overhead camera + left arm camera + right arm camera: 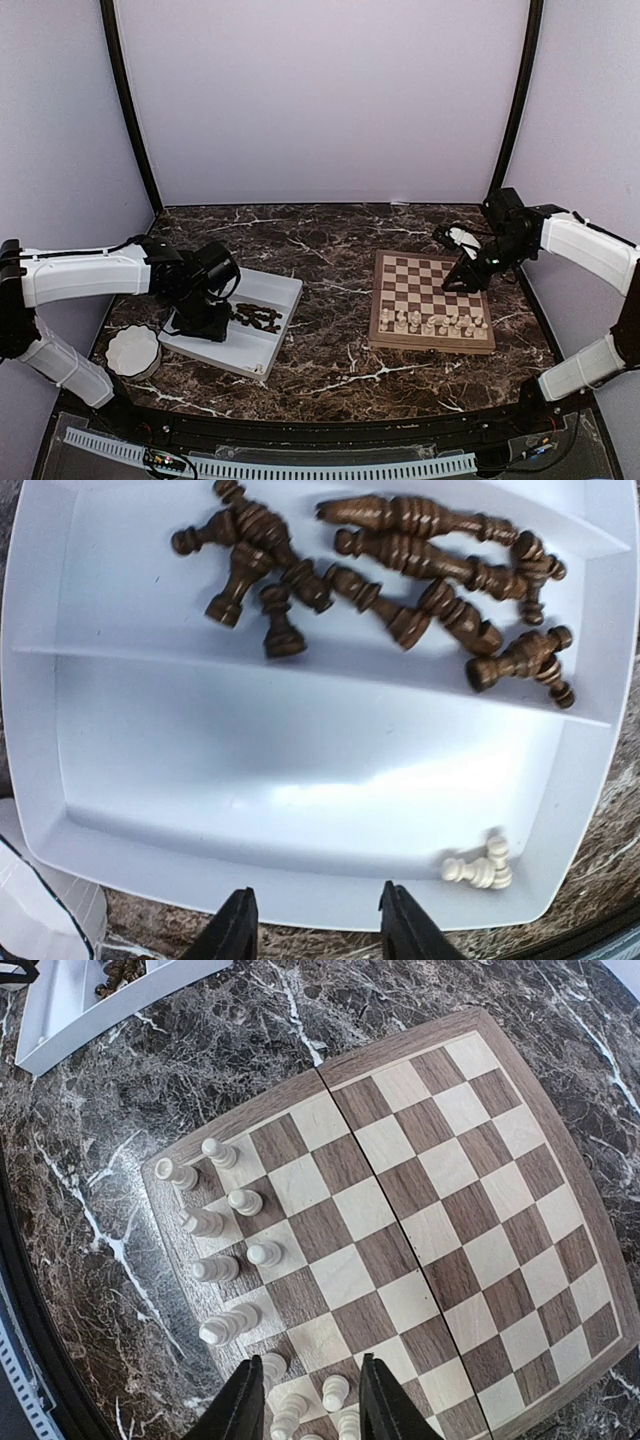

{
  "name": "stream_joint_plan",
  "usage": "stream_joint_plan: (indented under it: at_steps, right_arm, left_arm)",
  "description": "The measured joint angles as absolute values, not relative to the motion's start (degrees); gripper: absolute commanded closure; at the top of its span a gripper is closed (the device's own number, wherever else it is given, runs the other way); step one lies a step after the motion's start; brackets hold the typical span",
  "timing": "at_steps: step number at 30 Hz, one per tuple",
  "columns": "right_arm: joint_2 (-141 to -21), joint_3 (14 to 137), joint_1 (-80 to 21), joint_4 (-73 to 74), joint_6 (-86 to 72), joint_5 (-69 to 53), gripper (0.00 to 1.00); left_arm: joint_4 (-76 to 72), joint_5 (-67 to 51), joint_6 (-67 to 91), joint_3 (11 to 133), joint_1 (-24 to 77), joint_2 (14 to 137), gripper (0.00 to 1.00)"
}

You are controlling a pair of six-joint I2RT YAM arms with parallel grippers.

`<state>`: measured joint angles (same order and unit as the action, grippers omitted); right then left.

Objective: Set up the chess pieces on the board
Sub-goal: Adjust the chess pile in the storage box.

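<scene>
The board lies right of centre, with pale chess pieces standing along its two near rows. My right gripper hovers over that side of the board. In the right wrist view it is open above the pale rows, and a pale pawn stands free on its square between the fingers. My left gripper hangs over the white tray. In the left wrist view it is open and empty at the tray's near rim. Dark pieces lie in the middle compartment and two pale pieces in the near one.
A white scalloped bowl sits left of the tray near the table's front edge. Dark marble table shows between tray and board. The far half of the board carries no pieces. The tray's corner shows at the top left of the right wrist view.
</scene>
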<state>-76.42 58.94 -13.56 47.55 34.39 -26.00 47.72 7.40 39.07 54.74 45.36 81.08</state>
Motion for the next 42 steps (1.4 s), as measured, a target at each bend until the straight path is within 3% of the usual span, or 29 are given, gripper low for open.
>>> stream_joint_plan:
  at_steps: [10,29,42]
  right_arm:
    - [-78.6,59.1,-14.0,46.2,33.8,-27.9,0.64]
    - [-78.6,59.1,-14.6,45.2,33.5,-28.3,0.63]
    - [-78.6,59.1,-14.6,45.2,33.5,-28.3,0.63]
  left_arm:
    - [51.3,4.8,38.7,52.7,45.2,87.1,0.45]
    - [39.0,-13.9,32.6,55.8,43.6,96.0,0.62]
    - [37.3,-18.5,28.5,56.1,44.1,95.1,0.53]
